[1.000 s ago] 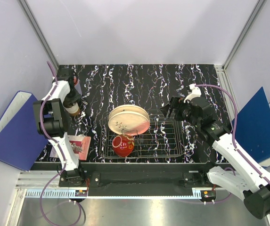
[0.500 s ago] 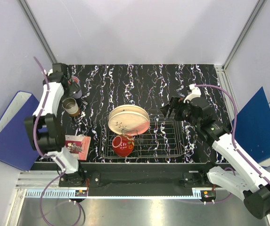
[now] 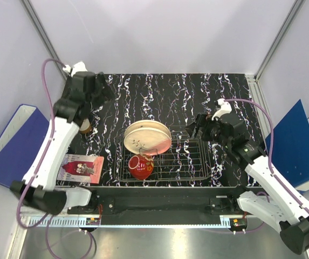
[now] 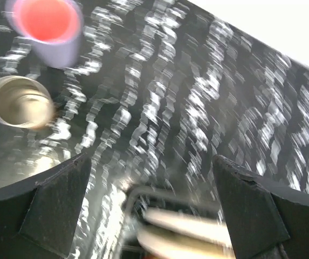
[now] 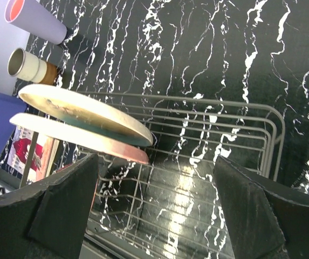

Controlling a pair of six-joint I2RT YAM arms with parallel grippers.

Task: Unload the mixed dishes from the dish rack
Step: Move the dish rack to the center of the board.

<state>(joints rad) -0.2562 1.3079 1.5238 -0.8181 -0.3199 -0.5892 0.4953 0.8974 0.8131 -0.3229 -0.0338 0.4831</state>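
Top external view: cup [image 3: 84, 127] is parked at 10 o'clock of dish rack [image 3: 197, 162]; left gripper [image 3: 99, 90] and right gripper [image 3: 197, 127] are spread, empty. Rim grasp on plates [image 3: 146, 137] is judged next.

red card [image 3: 81, 165], blue folder [image 3: 8, 151], marbled table [image 3: 159, 97]

text: none legible | red printed card [image 3: 82, 165]: print too small to read

Plates [image 5: 84, 110] two, red bowl-cup [image 3: 140, 166] one, brown-cream cup [image 5: 29, 66] one, rack [image 3: 189, 159] one, tumblers [image 5: 35, 19] maybe two.
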